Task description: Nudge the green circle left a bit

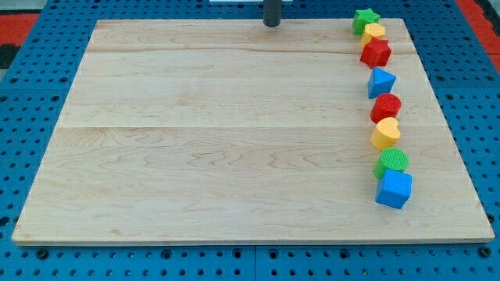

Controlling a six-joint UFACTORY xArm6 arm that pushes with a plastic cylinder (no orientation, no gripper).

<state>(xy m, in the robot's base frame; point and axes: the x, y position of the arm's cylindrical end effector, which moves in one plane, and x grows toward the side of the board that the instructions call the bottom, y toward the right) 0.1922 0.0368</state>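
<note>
My tip (271, 24) at top edge (rod cropped); green circle (393, 161) far.

Only a short piece of my rod shows, just above the tabletop (234, 156) far edge. It is dark grey, round and plain, and my tip (271, 25) ends flat.

My tip (271, 24) rests at the wooden board's (195, 140) top edge. Far toward the view's lower right of it, the green circle (393, 161) touches the blue cube (394, 189), just below the yellow heart (385, 134).
</note>
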